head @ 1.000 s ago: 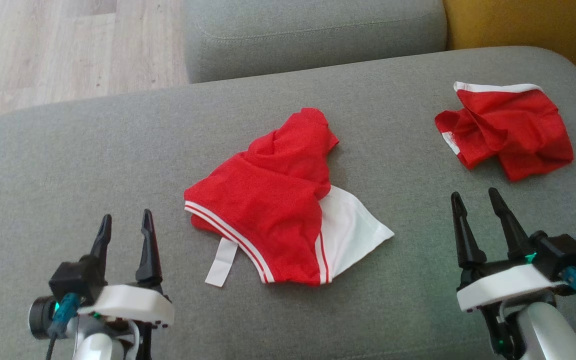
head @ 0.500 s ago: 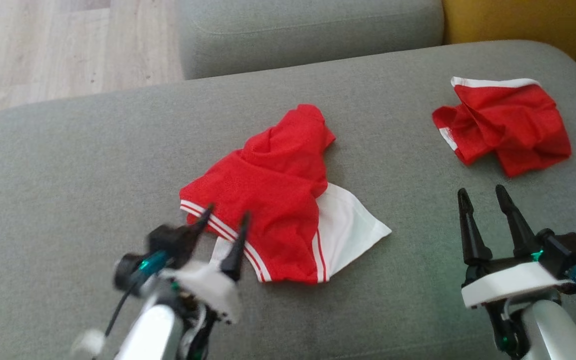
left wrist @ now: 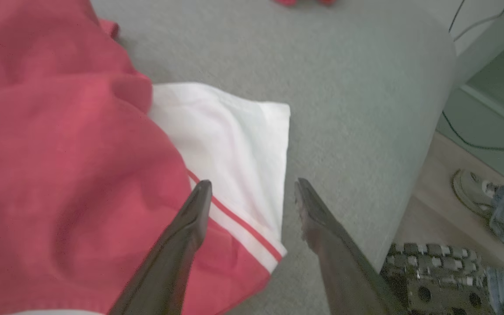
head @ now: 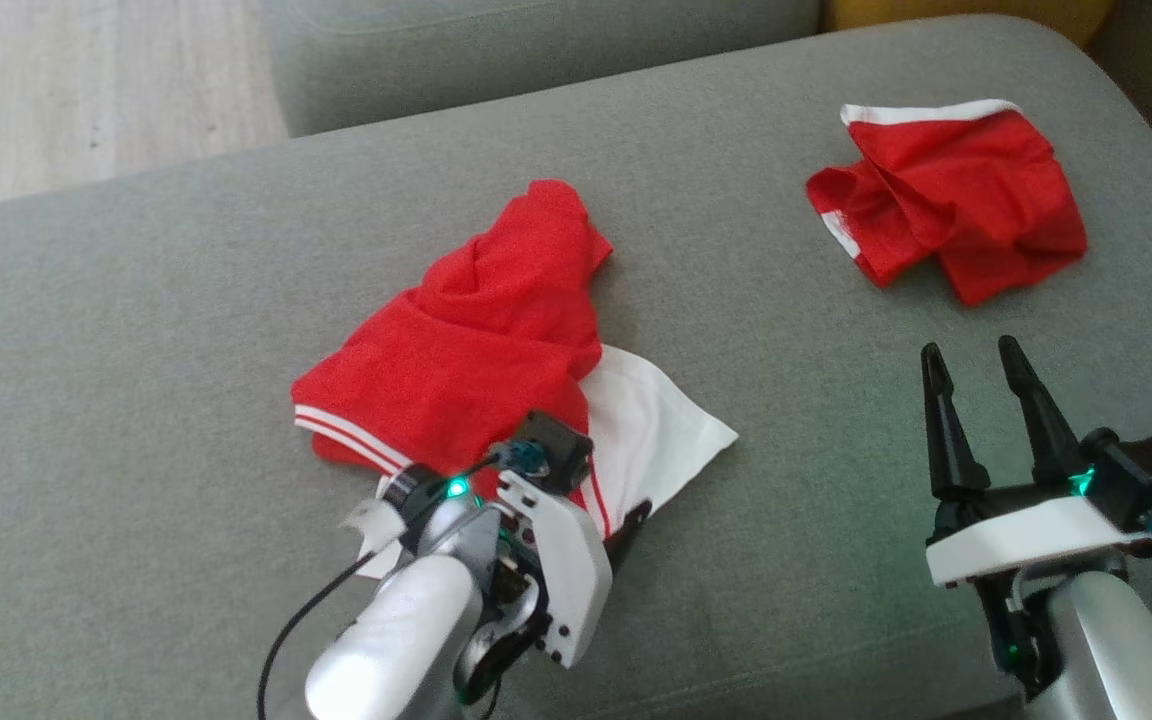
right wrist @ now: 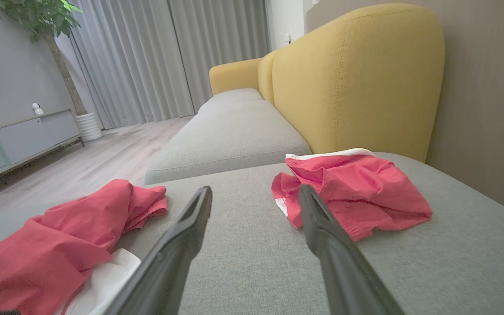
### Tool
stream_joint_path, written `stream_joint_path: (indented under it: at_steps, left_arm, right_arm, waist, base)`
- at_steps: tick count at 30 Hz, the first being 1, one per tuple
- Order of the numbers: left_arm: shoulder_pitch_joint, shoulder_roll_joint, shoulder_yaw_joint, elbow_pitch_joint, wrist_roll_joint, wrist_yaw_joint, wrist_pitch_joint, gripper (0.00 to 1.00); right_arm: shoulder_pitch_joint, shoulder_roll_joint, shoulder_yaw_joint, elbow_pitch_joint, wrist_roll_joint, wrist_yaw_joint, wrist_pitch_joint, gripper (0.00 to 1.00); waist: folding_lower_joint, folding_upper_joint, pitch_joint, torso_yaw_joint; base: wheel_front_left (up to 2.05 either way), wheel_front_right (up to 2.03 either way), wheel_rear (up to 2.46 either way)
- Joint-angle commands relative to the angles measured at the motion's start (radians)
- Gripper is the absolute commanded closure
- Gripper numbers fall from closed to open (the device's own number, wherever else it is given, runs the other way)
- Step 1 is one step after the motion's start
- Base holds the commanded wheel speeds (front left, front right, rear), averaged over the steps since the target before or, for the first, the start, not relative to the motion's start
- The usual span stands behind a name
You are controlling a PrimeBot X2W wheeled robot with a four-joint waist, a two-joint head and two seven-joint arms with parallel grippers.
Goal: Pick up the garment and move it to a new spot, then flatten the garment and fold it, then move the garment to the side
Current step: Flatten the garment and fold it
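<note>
Left gripper [left wrist: 253, 183] lining up on the hem corner

Crumpled red-and-white mesh garment [head: 476, 350] lies mid-cushion on the grey fabric sofa seat [head: 136, 300]. The jaws are spread wide over its striped white corner, holding nothing. I'd drop straight down and pinch both layers deep, not just the edge. Right gripper [head: 971, 355] hangs aside, gaping too.

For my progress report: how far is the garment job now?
Done: nothing yet; the red-and-white garment lies crumpled on the grey cushion. In hand: the open left hand straddles its striped corner, not gripping. The right hand hovers open. Left: lifting, moving, flattening, folding, setting aside.
</note>
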Motion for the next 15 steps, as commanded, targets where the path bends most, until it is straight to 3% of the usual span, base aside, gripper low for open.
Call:
stream_joint_path:
  at_steps: [1, 9, 10, 11, 12, 15]
  left_arm:
    - [-0.058, 0.001, 0.011, -0.014, -0.008, 0.0, 0.011, 0.0]
    - [-0.11, 0.001, -0.081, 0.129, -0.025, 0.041, 0.032, 0.0]
    - [-0.117, 0.001, -0.087, 0.144, -0.024, 0.049, 0.018, 0.06]
    - [-0.124, 0.001, -0.095, 0.157, -0.022, 0.055, 0.002, 0.61]
    - [-0.13, 0.001, -0.1, 0.167, -0.026, 0.056, -0.014, 1.0]
    - [-0.14, 0.001, -0.113, 0.177, -0.044, 0.05, -0.04, 1.0]
  right_arm:
    - [-0.042, -0.008, 0.015, -0.038, 0.007, 0.007, -0.011, 0.0]
    - [-0.051, -0.003, 0.01, -0.034, 0.011, 0.007, -0.011, 0.0]
    - [-0.052, -0.002, 0.01, -0.032, 0.012, 0.007, -0.011, 0.0]
    - [-0.053, -0.002, 0.011, -0.031, 0.012, 0.007, -0.011, 0.0]
    - [-0.054, -0.002, 0.011, -0.03, 0.013, 0.007, -0.011, 0.0]
    - [-0.055, -0.004, 0.01, -0.029, 0.013, 0.007, -0.011, 0.0]
  waist:
    - [0.0, 0.0, 0.01, -0.011]
    - [0.0, 0.0, 0.023, -0.016]
    - [0.0, 0.0, 0.023, -0.014]
    - [0.0, 0.0, 0.023, -0.011]
    - [0.0, 0.0, 0.023, -0.008]
    - [0.0, 0.0, 0.021, 0.002]
  base:
    - [0.0, 0.0, 0.0]
    - [0.0, 0.0, 0.0]
    - [0.0, 0.0, 0.0]
    - [0.0, 0.0, 0.0]
    - [0.0, 0.0, 0.0]
    - [0.0, 0.0, 0.0]
